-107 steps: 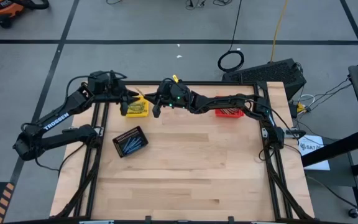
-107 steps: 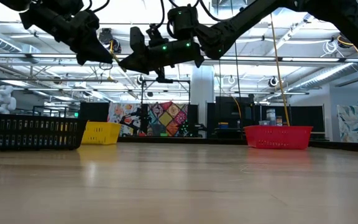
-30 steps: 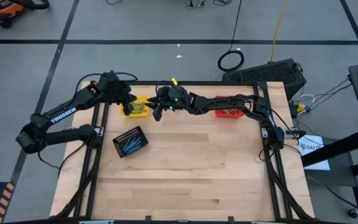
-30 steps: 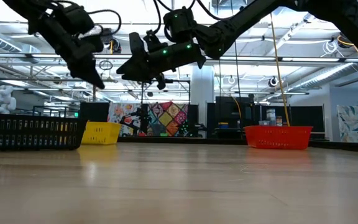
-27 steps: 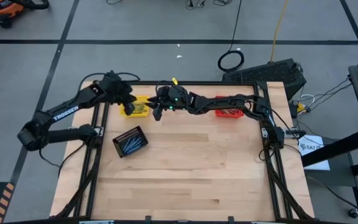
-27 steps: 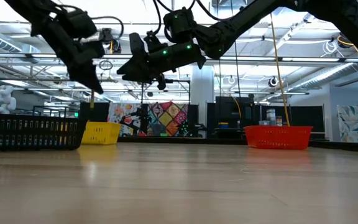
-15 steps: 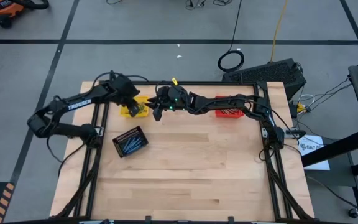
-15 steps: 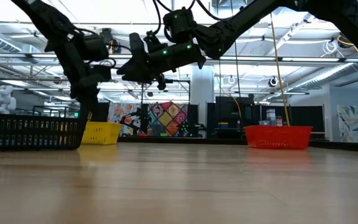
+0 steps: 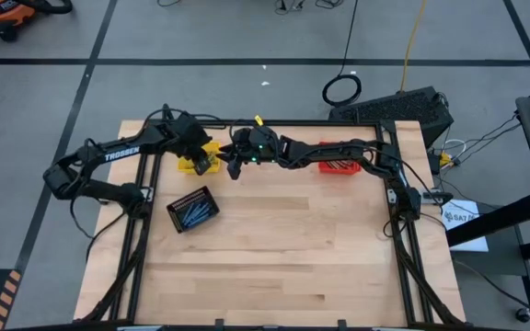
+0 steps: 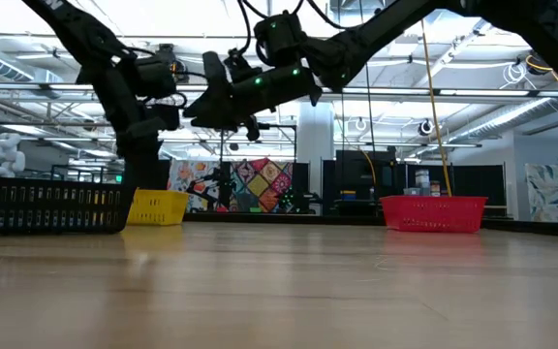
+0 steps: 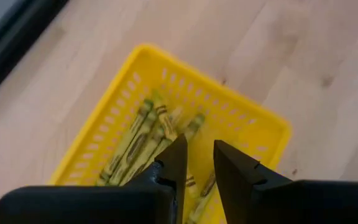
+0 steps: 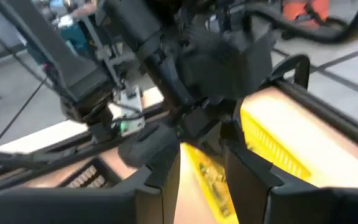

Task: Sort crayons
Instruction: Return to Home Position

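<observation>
Yellow mesh basket (image 11: 261, 127), on the left arm's side of the counter (image 9: 274, 257): your yellow-green crayons (image 11: 143, 134) lie heaped inside, wrapper print too small to read. Left gripper (image 11: 197, 158) hangs directly above them, fingers slightly parted, empty. Left arm (image 9: 109, 158): marked TROSSEN in white. Right gripper (image 9: 233, 167): just beside that basket, fingers apart, empty. Black basket (image 9: 188, 196): blue crayons (image 9: 195, 212). Red basket (image 10: 432, 215): contents hidden

It looks like a big robotics lab in an industrial hall: a grey floor (image 9: 247, 28) with black tape lines (image 9: 247, 62), bare ceiling trusses (image 10: 434, 90) overhead, and a wooden table (image 9: 274, 267) in a black metal frame (image 9: 339, 123).
</observation>
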